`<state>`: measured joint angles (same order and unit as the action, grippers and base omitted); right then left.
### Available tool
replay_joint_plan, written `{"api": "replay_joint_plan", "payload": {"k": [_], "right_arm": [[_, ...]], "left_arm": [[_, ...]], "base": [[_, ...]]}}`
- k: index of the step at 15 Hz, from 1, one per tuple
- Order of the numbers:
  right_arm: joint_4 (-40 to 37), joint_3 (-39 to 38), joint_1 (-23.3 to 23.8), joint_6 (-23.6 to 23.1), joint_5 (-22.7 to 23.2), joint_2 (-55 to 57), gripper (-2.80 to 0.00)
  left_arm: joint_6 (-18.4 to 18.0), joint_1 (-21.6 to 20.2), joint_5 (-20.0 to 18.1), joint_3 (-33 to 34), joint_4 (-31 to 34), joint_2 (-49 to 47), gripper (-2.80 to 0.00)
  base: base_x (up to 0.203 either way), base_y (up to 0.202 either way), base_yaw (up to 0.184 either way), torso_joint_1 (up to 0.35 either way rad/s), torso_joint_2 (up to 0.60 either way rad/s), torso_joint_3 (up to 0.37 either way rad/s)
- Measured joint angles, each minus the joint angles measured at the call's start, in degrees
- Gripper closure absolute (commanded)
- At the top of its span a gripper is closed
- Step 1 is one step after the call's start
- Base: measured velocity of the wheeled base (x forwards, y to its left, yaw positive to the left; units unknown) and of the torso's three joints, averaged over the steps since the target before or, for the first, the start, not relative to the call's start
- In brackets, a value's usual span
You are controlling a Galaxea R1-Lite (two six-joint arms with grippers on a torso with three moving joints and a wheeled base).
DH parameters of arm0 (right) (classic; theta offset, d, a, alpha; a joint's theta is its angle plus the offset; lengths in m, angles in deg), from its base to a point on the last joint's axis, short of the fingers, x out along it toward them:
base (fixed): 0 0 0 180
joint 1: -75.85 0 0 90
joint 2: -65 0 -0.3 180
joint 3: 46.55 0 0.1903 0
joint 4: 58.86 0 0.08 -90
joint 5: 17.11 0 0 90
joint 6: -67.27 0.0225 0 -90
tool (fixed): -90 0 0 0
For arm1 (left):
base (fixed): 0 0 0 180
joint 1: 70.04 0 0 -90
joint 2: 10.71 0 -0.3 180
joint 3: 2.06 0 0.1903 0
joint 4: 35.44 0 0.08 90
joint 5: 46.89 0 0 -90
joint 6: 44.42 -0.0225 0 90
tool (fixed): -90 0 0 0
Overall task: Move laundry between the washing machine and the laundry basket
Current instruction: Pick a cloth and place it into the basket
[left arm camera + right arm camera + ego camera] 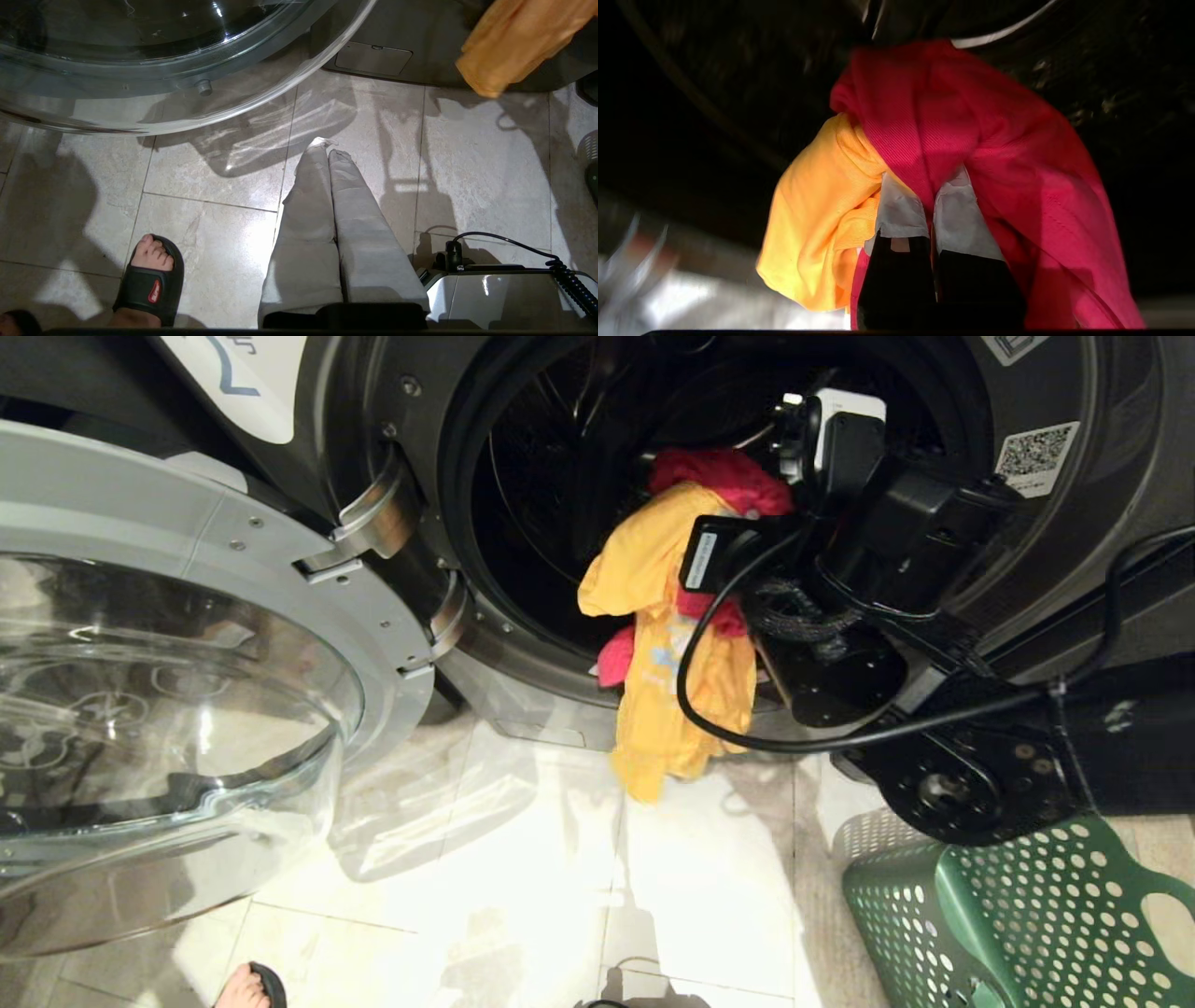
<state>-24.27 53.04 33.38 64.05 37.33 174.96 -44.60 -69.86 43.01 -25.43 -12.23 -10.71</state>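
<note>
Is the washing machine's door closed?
No: the glass door stands swung open beside the washing machine, with clothes hanging from the opening.

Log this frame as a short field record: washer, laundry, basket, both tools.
washing machine: door swung open
laundry: red garment and yellow garment, at the drum mouth, yellow hanging over the rim
right tool: shut on the red garment
left tool: shut, empty, pointing at the floor
laundry basket: on the floor, lower right
person: sandalled foot nearby
</note>
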Motion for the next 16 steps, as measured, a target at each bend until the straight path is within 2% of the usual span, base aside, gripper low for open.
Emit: {"api": "replay_joint_plan", "payload": {"k": [3, 8, 13, 16], "right_arm": [[1.52, 13.88, 1.1, -1.37, -3.34, 8.37, 0.0], [1.31, 32.35, 3.43, -4.38, -4.27, 21.54, 0.0], [0.02, 36.1, 5.33, -9.94, -4.27, 28.07, 0.0], [-1.91, 36.31, 5.68, -10.2, -4.34, 29.48, 0.0]], "left_arm": [[0.0, 0.0, 0.0, 0.0, 0.0, 0.0, 0.0], [0.0, 0.0, 0.0, 0.0, 0.0, 0.0, 0.0], [0.0, 0.0, 0.02, 0.0, 0.0, 0.0, 0.0], [0.0, -0.01, 0.0, 0.0, 0.0, 0.0, 0.0]], "base": [[0.0, 0.0, 0.0, 0.0, 0.0, 0.0], [0.0, 0.0, 0.0, 0.0, 0.0, 0.0], [0.0, 0.0, 0.0, 0.0, 0.0, 0.0], [0.0, 0.0, 0.0, 0.0, 0.0, 0.0]]}}
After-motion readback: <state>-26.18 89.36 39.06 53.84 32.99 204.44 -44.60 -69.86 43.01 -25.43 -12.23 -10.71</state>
